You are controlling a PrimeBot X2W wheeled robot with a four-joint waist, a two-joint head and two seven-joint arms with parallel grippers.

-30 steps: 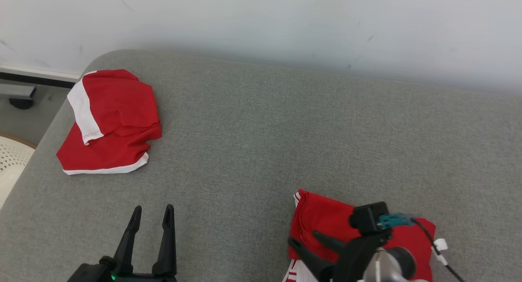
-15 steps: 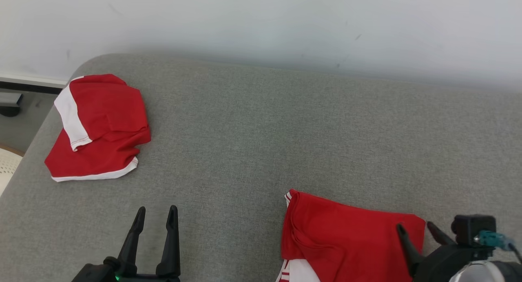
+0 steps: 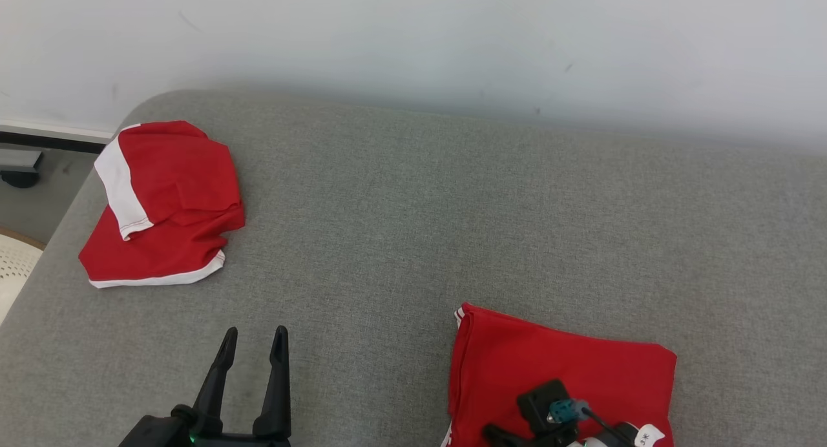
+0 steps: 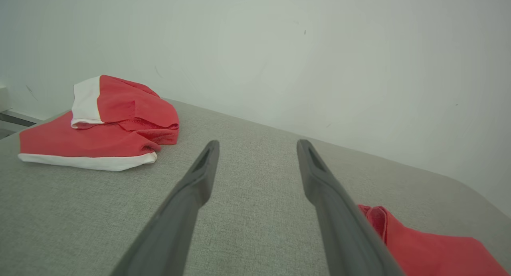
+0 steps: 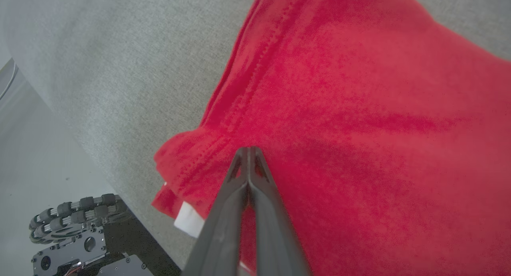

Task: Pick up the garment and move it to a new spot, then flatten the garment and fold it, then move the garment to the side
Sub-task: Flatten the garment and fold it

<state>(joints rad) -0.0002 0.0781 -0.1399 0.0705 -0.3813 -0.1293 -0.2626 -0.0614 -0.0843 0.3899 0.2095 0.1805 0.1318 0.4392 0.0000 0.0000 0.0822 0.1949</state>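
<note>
Two red garments are entered on one grey woven upholstered surface point(image 3: 400, 227).

Item one: red folded garment with white edging point(image 3: 562, 360), laid at the near right edge and gathered into a rough rectangle. Right gripper point(image 5: 248, 149) is set upon it, fingers pressed together, tips on the cloth beside a stitched hem (whether fabric is caught between them cannot be told). Left gripper point(image 3: 253, 336) is held with fingers apart and empty, well above bare surface.

Item two: red bundle with white bands point(image 3: 171, 195), lodged far left, well apart from item one.

Folding is judged largely done; the move to the side is judged outstanding.
</note>
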